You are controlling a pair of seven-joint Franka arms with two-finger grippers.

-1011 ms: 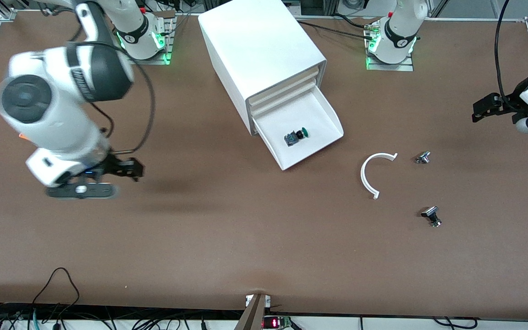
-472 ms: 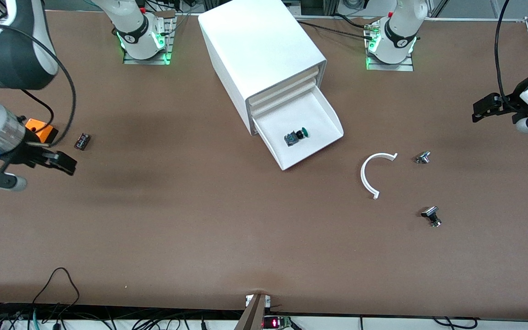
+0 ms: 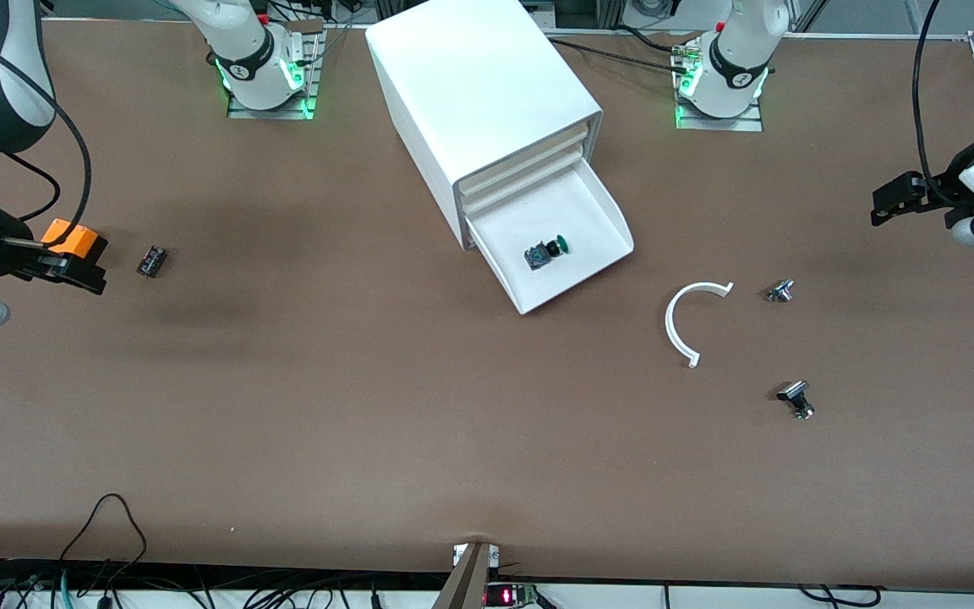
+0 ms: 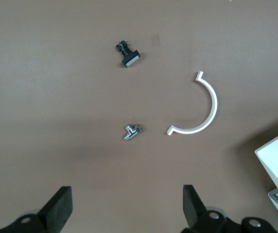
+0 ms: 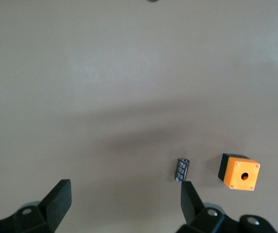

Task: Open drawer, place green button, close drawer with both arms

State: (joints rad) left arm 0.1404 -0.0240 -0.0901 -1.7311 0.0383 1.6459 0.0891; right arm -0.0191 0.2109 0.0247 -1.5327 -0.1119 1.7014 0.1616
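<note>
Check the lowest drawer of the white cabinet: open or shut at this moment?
Open. The drawer sticks out of the cabinet toward the front camera, and the button lies inside on its floor. Both grippers are away from it.

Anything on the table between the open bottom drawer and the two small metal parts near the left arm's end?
Yes: a white C-shaped strip lies between the drawer and the two metal parts; the front view shows it.

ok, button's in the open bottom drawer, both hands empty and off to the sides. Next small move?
Probably bring the left hand to the lowest white tray drawer front: it stands pulled out with the green-capped button inside, so pushing it shut remains.
</note>
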